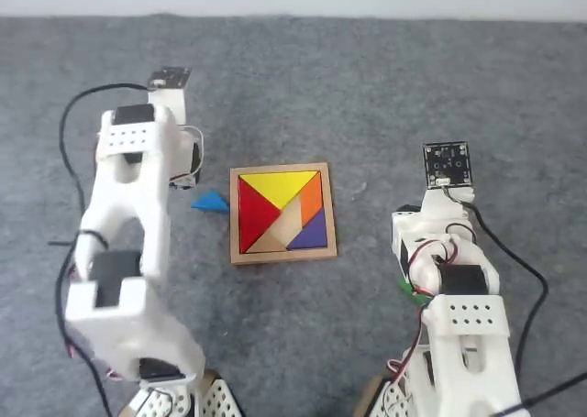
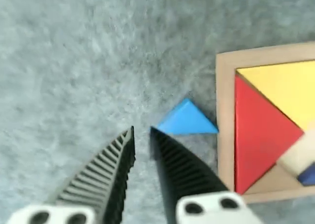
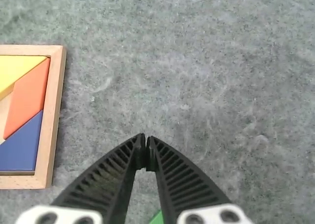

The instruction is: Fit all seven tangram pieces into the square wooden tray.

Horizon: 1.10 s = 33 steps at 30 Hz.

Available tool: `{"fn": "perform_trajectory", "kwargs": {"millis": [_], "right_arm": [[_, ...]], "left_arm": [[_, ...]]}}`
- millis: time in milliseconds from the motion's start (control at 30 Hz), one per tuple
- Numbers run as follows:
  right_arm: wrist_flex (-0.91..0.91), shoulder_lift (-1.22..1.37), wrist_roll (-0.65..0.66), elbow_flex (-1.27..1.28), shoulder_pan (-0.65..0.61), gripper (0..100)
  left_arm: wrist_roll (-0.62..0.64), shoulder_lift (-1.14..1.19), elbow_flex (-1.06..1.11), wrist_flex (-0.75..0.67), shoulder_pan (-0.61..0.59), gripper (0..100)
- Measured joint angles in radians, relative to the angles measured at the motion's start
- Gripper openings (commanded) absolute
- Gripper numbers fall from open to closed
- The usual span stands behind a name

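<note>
My left gripper, jaws narrowly parted and empty, sits just left of the blue triangle, which lies just left of the tray. My right gripper is closed on nothing. A green piece beneath it is mostly cut off.

There is one tray. The pieces number seven: in it one yellow triangle, one red triangle, one orange piece, one dark blue triangle and one cream piece; outside it one light blue triangle and one green piece. There are two arms, a left arm and a right arm.
</note>
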Motion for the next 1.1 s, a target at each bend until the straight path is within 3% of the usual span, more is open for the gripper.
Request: {"fn": "perform_trajectory", "kwargs": {"millis": [167, 367, 533, 933, 1100], "right_arm": [[0.000, 0.000, 0.002, 0.000, 0.000, 0.9], [0.000, 0.000, 0.003, 0.000, 0.000, 0.9], [0.000, 0.000, 0.003, 0.000, 0.000, 0.9], [0.000, 0.000, 0.003, 0.000, 0.000, 0.9], [0.000, 0.000, 0.003, 0.000, 0.000, 0.9]], "left_arm": [[-0.210, -0.140, 0.127, -0.086, 0.012, 13], [-0.632, -0.173, 0.341, -0.245, 0.086, 17], [-0.907, -0.173, 0.419, -0.362, 0.091, 22], [-1.056, -0.006, 0.316, -0.402, 0.100, 22], [-1.076, 0.126, 0.126, -0.252, 0.100, 22]]}}
